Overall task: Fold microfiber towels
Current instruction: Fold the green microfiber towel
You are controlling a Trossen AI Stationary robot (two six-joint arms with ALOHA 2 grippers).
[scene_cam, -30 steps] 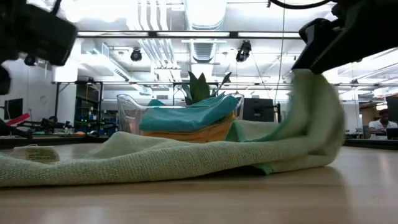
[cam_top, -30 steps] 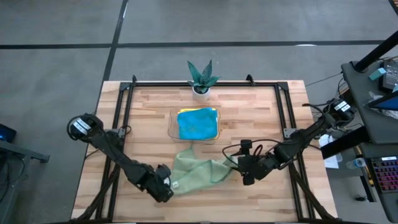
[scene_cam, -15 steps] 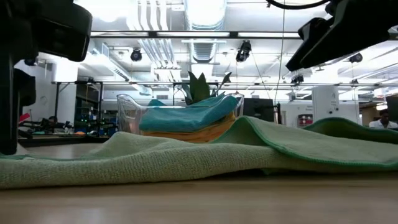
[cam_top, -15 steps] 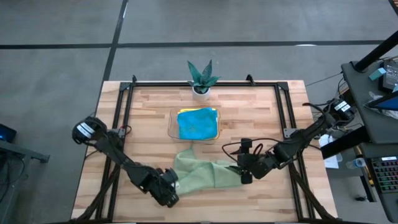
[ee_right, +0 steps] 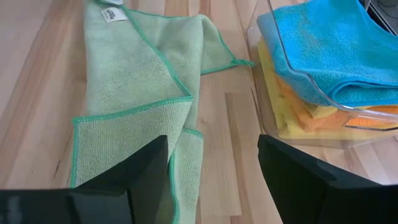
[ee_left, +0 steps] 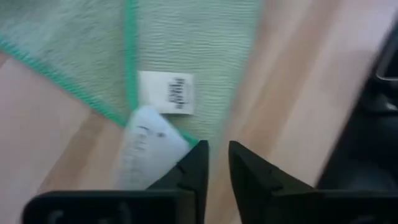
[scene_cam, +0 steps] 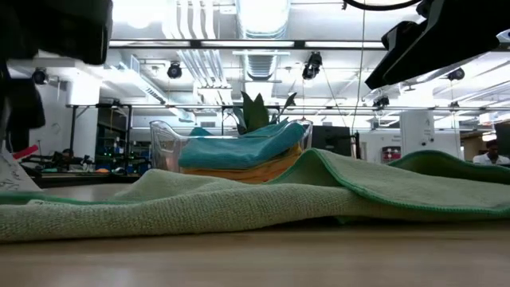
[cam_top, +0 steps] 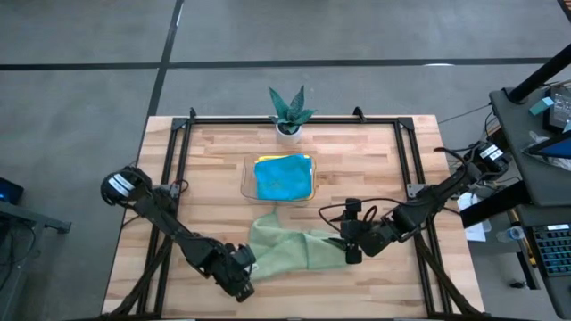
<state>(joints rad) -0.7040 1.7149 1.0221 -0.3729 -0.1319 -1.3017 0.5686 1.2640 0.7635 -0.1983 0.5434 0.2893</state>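
My left jaws (cam_top: 242,274) are nearly shut but empty by the pale green towel's (cam_top: 294,249) lower-left corner; it stretches left-right on the tabletop (cam_top: 357,160). My right jaws (cam_top: 350,251) gape empty at its right end.

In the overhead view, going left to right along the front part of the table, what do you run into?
left gripper → pale green towel → right gripper
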